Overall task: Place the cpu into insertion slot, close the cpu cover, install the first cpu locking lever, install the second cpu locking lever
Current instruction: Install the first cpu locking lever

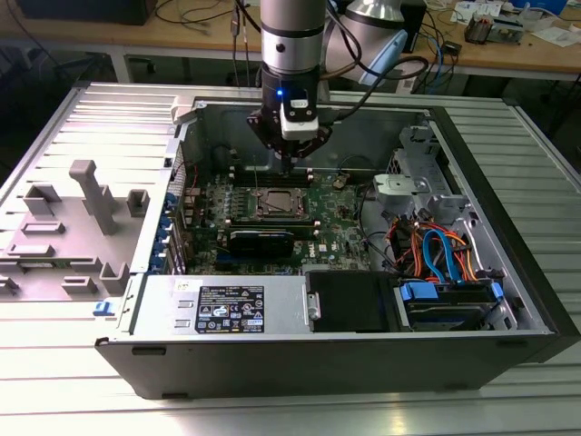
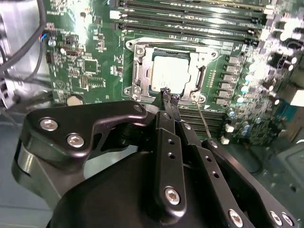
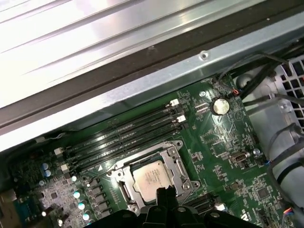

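Gripper (image 1: pixel 288 166) hangs on the arm inside the open computer case (image 1: pixel 272 363), low over the motherboard (image 1: pixel 338 225). In both wrist views its fingers (image 2: pixel 164 97) are drawn almost together, tips nearly touching. Can't tell if anything is pinched between them. Tips hover above the middle of the socket assembly, clear of it.

cpu (image 2: pixel 170 73) lies flat in the insertion slot (image 2: pixel 201 76), silver-tan top facing up. It also shows in the first wrist view (image 3: pixel 151 178), just beyond the gripper tip (image 3: pixel 164 194). cpu cover (image 2: pixel 139 71) is down over the slot, the chip showing through its square cut-out, frame flat on all sides as far as visible.

Thin silver lever rod (image 2: pixel 204 121) runs from a socket corner alongside the fingers. It stands raised, not latched.

Long black memory slots (image 2: pixel 190 14) run next to the socket. Coin cell battery (image 3: pixel 219 105) sits on the board well apart from the socket. Grey plastic fixture (image 1: pixel 91 195) stands on the ribbed metal table (image 1: pixel 54 381), outside the case on the exterior view's left.
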